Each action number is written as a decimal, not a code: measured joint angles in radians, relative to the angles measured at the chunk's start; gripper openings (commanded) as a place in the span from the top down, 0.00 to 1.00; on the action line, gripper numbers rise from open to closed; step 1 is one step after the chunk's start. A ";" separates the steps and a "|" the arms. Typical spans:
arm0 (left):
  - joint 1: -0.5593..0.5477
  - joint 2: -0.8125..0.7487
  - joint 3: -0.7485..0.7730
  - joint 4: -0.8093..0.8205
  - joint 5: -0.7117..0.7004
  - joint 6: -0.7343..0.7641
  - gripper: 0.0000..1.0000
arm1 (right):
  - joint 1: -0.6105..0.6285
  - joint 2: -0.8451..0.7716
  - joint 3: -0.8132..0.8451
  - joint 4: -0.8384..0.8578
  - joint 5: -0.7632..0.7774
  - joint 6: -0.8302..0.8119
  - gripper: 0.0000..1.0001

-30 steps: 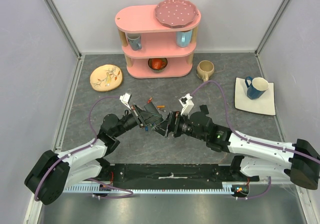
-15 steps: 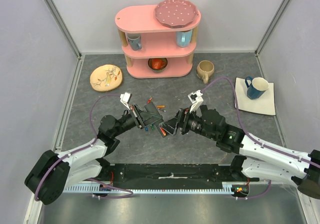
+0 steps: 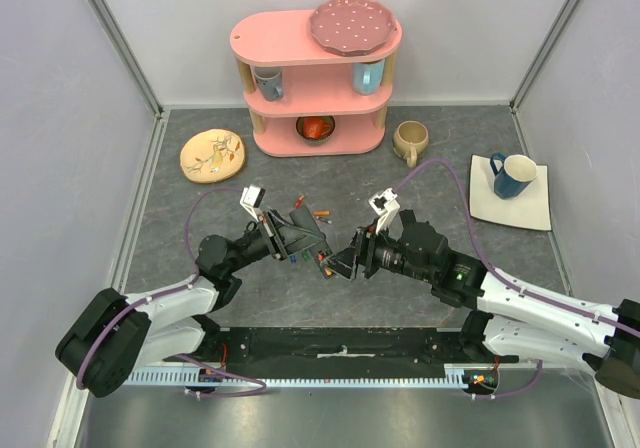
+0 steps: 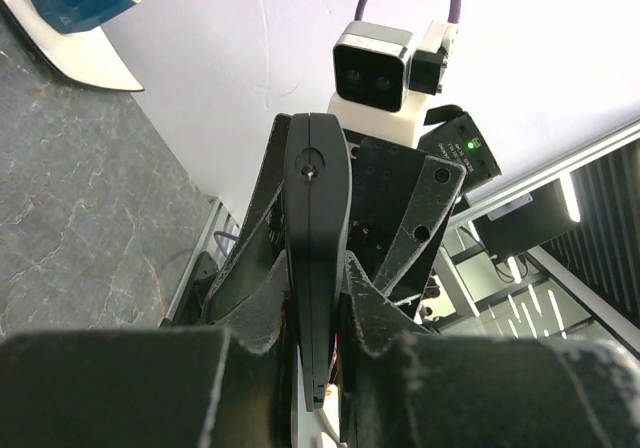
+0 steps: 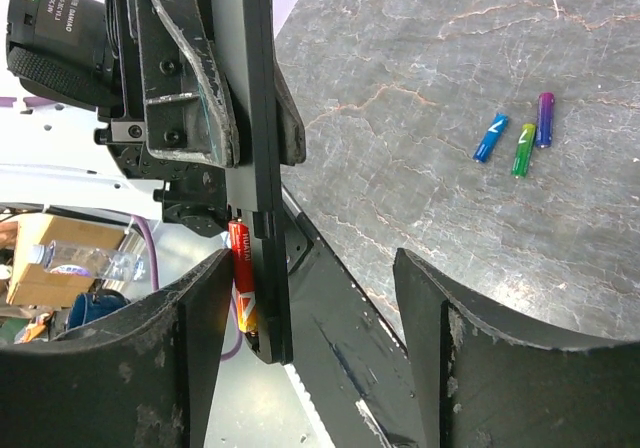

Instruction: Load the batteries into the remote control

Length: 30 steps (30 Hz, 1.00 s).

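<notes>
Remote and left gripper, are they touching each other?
Touching. The left wrist view shows the left gripper shut on the remote, pressing against it from both sides with no gap.

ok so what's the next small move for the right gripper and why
Probably ease the right gripper shut to press the red battery into the remote control. The left gripper clamps the remote on edge, the battery lies along its face near the end, and the right jaws stand open either side. Whether it is seated I cannot tell.
</notes>
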State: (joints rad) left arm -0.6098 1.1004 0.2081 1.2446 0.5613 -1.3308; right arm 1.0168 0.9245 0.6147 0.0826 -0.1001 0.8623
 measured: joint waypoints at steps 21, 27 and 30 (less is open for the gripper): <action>0.002 -0.004 0.000 0.007 0.017 -0.001 0.98 | -0.006 -0.001 -0.034 0.081 -0.024 0.013 0.37; 0.002 -0.011 0.000 0.006 0.017 -0.001 0.98 | -0.006 0.002 -0.037 0.097 -0.034 0.019 0.41; 0.002 -0.019 0.000 0.003 0.016 -0.001 0.98 | -0.006 0.006 -0.037 0.106 -0.038 0.020 0.43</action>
State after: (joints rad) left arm -0.6079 1.0809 0.2081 1.2476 0.5777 -1.3315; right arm 1.0103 0.9310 0.5781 0.1886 -0.1379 0.8822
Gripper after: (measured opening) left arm 0.178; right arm 0.592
